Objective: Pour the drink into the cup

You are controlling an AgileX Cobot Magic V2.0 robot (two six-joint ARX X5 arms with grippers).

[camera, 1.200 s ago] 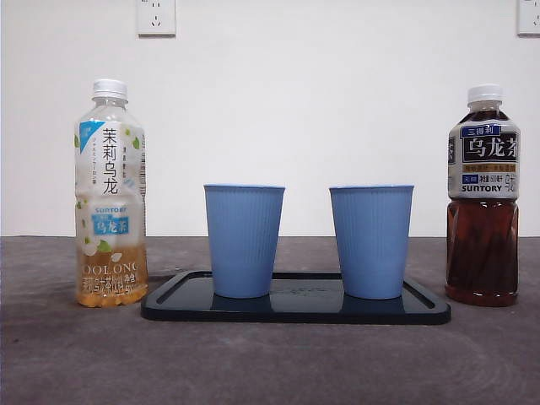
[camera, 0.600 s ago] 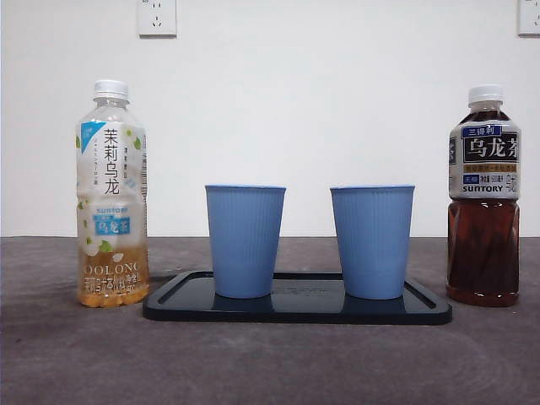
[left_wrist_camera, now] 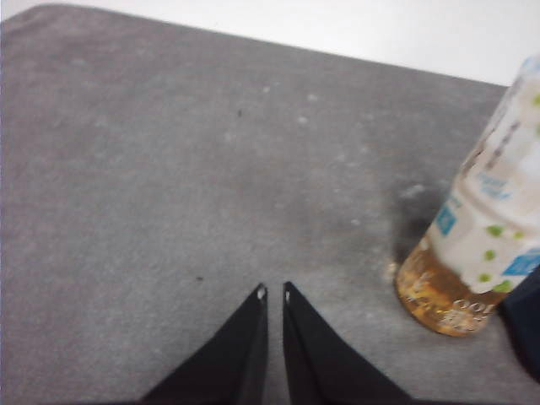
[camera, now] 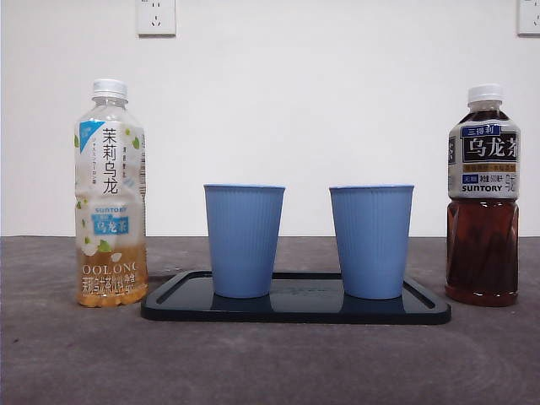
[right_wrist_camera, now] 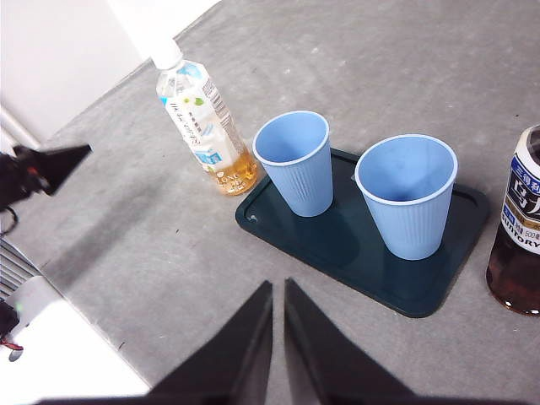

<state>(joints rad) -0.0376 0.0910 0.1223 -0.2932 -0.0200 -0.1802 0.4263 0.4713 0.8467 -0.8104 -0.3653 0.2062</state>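
Two blue cups stand upright on a dark tray [camera: 295,310]: one on the left [camera: 244,240] and one on the right [camera: 371,240]. A jasmine oolong bottle [camera: 110,196] with a little amber tea stands left of the tray. A dark oolong bottle [camera: 483,196] stands right of it. Both bottles have white caps on. My left gripper [left_wrist_camera: 272,294] is shut over bare table beside the jasmine bottle [left_wrist_camera: 477,226]. My right gripper [right_wrist_camera: 278,287] is shut, high above the table in front of the tray [right_wrist_camera: 371,245]. Neither gripper shows in the front view.
The table top [camera: 270,363] is grey, with a white wall behind and two wall sockets [camera: 156,15] high up. In the right wrist view the other arm's black tip [right_wrist_camera: 46,164] shows to the left of the jasmine bottle [right_wrist_camera: 202,118].
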